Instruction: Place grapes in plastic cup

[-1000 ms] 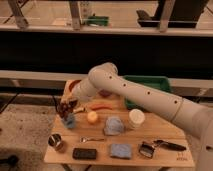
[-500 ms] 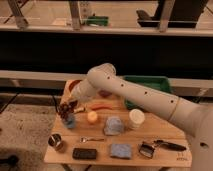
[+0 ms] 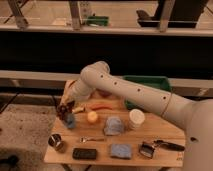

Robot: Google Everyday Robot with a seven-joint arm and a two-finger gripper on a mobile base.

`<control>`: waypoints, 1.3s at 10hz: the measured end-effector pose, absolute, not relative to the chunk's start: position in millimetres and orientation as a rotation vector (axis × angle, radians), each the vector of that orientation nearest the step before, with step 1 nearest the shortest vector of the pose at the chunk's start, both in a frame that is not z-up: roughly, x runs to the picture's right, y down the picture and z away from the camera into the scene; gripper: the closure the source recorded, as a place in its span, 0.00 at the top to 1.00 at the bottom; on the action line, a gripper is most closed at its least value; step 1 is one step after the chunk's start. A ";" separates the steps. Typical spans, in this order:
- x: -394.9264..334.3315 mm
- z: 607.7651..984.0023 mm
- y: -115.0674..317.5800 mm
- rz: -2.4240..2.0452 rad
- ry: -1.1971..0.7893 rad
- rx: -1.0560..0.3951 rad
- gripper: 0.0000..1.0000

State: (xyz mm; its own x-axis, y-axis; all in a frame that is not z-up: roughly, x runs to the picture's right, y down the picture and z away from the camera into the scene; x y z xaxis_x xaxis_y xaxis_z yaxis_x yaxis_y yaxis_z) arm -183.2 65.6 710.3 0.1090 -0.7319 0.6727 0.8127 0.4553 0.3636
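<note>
The end effector (image 3: 62, 108) was just above the plastic cup (image 3: 70, 121), slightly to its left, and it was clenched around the grapes (image 3: 64, 112). The dark bunch hung at the upper left edge of the plastic cup. I could not tell if it touched the rim. The white arm (image 3: 125, 87) rose from the end effector, bent over the table (image 3: 157, 131) and went down to the right, far from the plastic cup.

The plastic cup stood upright near the left edge of the table. Just to the right of it lay a round yellow-orange fruit (image 3: 92, 117). A red chili pepper (image 3: 101, 106) lay behind the fruit, up and right of the plastic cup. Further right of the plastic cup were a crumpled grey-blue cloth (image 3: 114, 126) and then a white cup (image 3: 136, 119). In front of the plastic cup, a bit to its left, stood a metal cup (image 3: 56, 142). A green bin (image 3: 147, 85) was well apart from the plastic cup, at the far right of the table.
</note>
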 end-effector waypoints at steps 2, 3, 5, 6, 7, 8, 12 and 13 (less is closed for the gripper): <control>-187.9 708.9 66.4 -1.174 -0.914 -0.109 0.00; -192.0 706.7 67.6 -1.200 -0.911 -0.108 0.00; -194.3 703.2 71.3 -1.238 -0.901 -0.103 0.00; -196.1 702.1 72.7 -1.256 -0.899 -0.097 0.00; -198.1 700.9 74.2 -1.275 -0.898 -0.092 0.00; -199.0 700.6 75.2 -1.295 -0.896 -0.089 0.00; -198.1 710.1 78.1 -1.341 -0.896 -0.098 0.00; -196.0 714.4 75.0 -1.350 -0.890 -0.098 0.00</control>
State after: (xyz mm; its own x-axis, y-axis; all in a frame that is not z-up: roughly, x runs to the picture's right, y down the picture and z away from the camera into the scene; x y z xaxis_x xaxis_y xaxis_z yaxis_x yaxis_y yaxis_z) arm -196.0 75.0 714.4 -0.0452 -0.7973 0.6018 0.8673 0.2676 0.4198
